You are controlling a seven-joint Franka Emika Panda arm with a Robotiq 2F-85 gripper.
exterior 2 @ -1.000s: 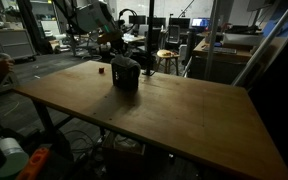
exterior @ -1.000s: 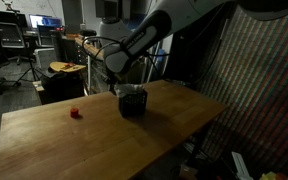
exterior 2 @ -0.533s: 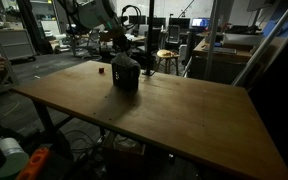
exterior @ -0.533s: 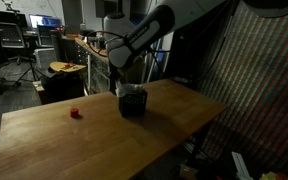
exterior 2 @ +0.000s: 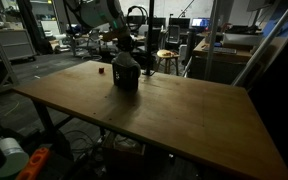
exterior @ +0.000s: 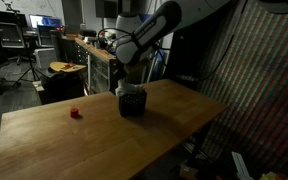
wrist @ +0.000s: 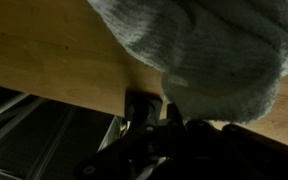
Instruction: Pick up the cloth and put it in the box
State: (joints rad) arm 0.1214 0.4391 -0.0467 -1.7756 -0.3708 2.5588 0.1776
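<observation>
A grey cloth (wrist: pixel 204 45) fills the top of the wrist view, hanging close to the camera over the wooden table (wrist: pixel 44 60). My gripper (wrist: pixel 156 108) shows as dark fingers at the bottom, and its jaws look shut on the cloth's lower edge. In both exterior views the gripper (exterior: pixel 130 84) (exterior 2: pixel 121 50) hangs just above a small dark box (exterior: pixel 132 103) (exterior 2: pixel 125 76) standing on the table near its far edge. The cloth is visible in the exterior views.
A small red object (exterior: pixel 75 113) (exterior 2: pixel 100 70) lies on the table, apart from the box. The table edge (wrist: pixel 54 95) runs close behind the gripper, with floor below. Chairs, desks and a stool (exterior: pixel 66 68) stand beyond the table.
The arm's upper links have moved only a little. The gripper has stayed above the box.
</observation>
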